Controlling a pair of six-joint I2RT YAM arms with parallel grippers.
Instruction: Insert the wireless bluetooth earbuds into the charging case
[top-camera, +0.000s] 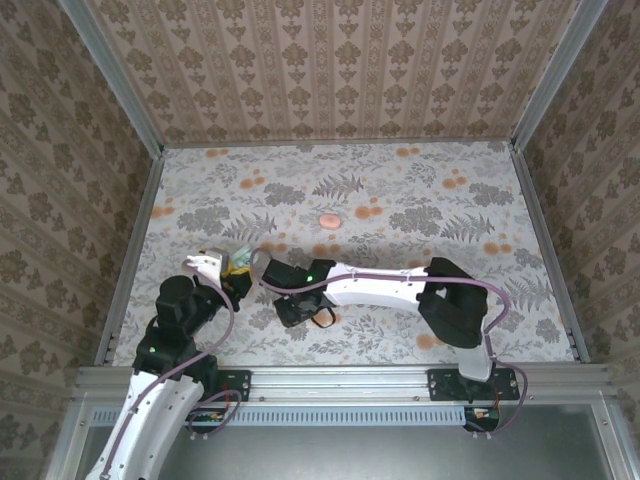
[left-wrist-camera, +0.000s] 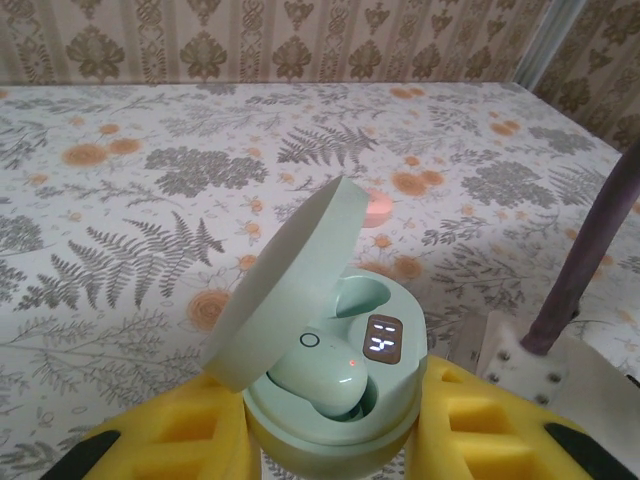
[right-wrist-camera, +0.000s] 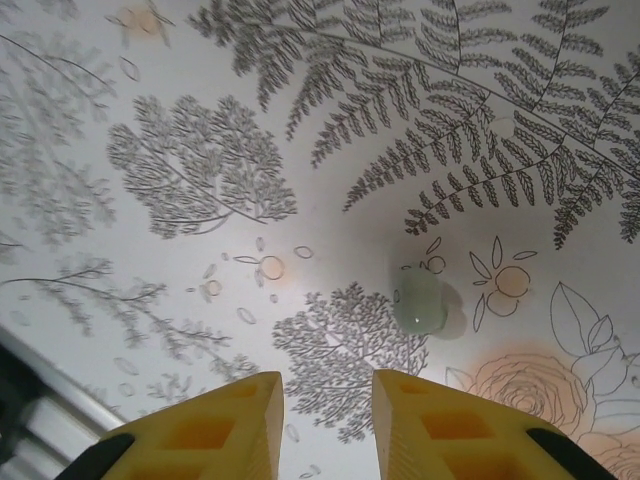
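Left arm (top-camera: 165, 415) and right arm (top-camera: 375, 288): white moulded link shells, black joint housings, a lilac cable (left-wrist-camera: 585, 255) looped along each, and one green indicator light (top-camera: 310, 277) on the right arm. End effector fingers (right-wrist-camera: 210, 435): yellow ribbed blocks with black patches at the outer corners. White bracket (left-wrist-camera: 575, 390) with small screws (left-wrist-camera: 503, 353).

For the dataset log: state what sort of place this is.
Likely a boxed-in robot test cell: wallpapered walls in metal framing surround a floral-print table, with a left arm and right arm bolted at its near edge.

I count two of each.
Seated earbud (left-wrist-camera: 318, 378), loose earbud (right-wrist-camera: 420, 300); mint case (left-wrist-camera: 290, 290), pink case (top-camera: 327, 221).
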